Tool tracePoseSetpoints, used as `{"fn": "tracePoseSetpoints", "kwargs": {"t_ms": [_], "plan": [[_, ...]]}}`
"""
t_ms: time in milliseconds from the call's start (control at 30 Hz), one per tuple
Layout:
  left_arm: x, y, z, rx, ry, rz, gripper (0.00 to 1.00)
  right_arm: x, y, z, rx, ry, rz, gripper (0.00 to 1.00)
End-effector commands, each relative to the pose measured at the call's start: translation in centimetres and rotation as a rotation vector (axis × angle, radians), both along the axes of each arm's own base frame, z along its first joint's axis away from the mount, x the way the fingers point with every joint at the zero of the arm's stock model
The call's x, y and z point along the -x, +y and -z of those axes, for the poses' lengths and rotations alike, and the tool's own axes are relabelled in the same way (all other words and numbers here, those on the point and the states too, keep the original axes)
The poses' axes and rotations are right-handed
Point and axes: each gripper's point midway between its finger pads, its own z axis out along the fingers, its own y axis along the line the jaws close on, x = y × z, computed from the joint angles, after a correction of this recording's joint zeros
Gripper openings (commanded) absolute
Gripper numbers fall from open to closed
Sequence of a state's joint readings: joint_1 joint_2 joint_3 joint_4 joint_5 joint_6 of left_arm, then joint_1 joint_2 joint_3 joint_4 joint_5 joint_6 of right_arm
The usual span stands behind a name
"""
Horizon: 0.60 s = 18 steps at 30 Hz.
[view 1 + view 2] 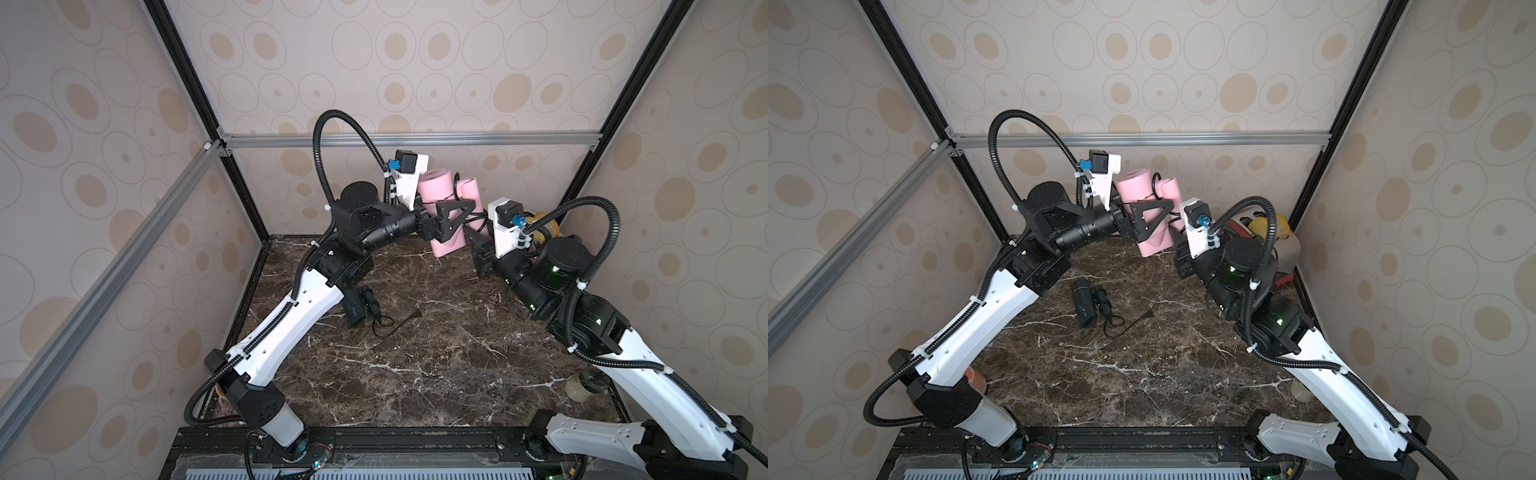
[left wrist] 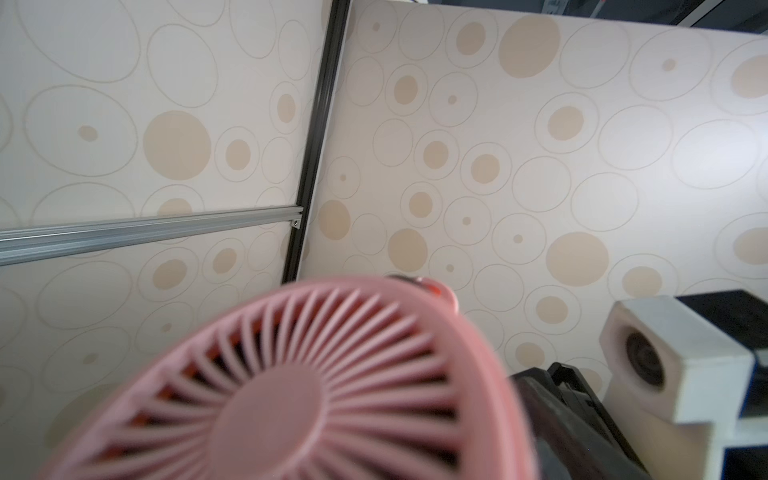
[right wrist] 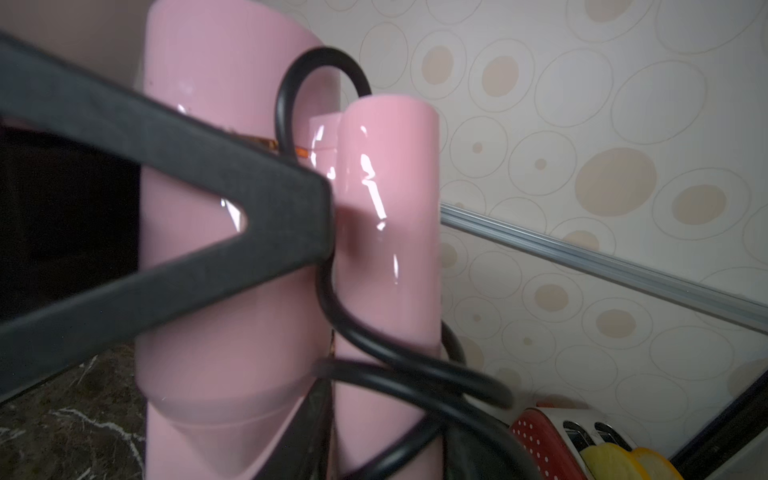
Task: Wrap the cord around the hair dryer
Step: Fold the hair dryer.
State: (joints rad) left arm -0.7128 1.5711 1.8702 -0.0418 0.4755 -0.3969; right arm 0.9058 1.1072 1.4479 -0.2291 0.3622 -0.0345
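Note:
A pink hair dryer (image 1: 436, 187) (image 1: 1138, 183) hangs upright in the air at the back, its handle (image 3: 386, 208) folded alongside the barrel. The black cord (image 3: 415, 374) loops between barrel and handle and round the handle's lower end. My right gripper (image 1: 478, 241) (image 1: 1179, 249) is shut on the lower handle, over the cord. The left gripper (image 1: 469, 205) (image 1: 1169, 205) is open; its near finger (image 3: 187, 216) crosses the barrel's front and the far one is hidden. The rear grille (image 2: 311, 395) fills the left wrist view.
A small black device (image 1: 359, 305) (image 1: 1086, 305) with a thin lead lies on the marble table (image 1: 415, 374). A toaster (image 1: 1287, 245) (image 3: 552, 432) holding yellow pieces stands at the back right corner. A jar (image 1: 586, 386) sits front right beside the right arm.

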Motion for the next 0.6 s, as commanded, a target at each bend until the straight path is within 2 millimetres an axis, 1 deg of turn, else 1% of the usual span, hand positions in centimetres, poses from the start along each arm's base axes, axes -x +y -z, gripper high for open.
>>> {"fn": "tracePoseSetpoints", "kwargs": {"t_ms": [0, 167, 267, 433, 567], "plan": [[1.0, 1.0, 0.4, -0.089, -0.045, -0.028, 0.99, 2.7, 3.1, 2.7, 0.084, 0.044, -0.19, 0.0], [0.6, 2.8, 2.6, -0.151, 0.0, -0.095, 0.99, 2.5, 2.4, 3.9, 0.068, 0.08, -0.161, 0.0], [0.2, 4.6, 3.5, -0.2, 0.003, -0.177, 0.99, 2.3, 2.0, 5.0, 0.068, 0.11, -0.145, 0.0], [-0.4, 8.0, 4.4, -0.236, -0.008, -0.327, 0.99, 1.6, 0.9, 8.2, 0.065, 0.198, -0.097, 0.0], [-0.3, 9.3, 4.9, -0.249, -0.01, -0.369, 0.99, 0.9, 0.0, 10.9, 0.037, 0.264, -0.07, 0.0]]}}
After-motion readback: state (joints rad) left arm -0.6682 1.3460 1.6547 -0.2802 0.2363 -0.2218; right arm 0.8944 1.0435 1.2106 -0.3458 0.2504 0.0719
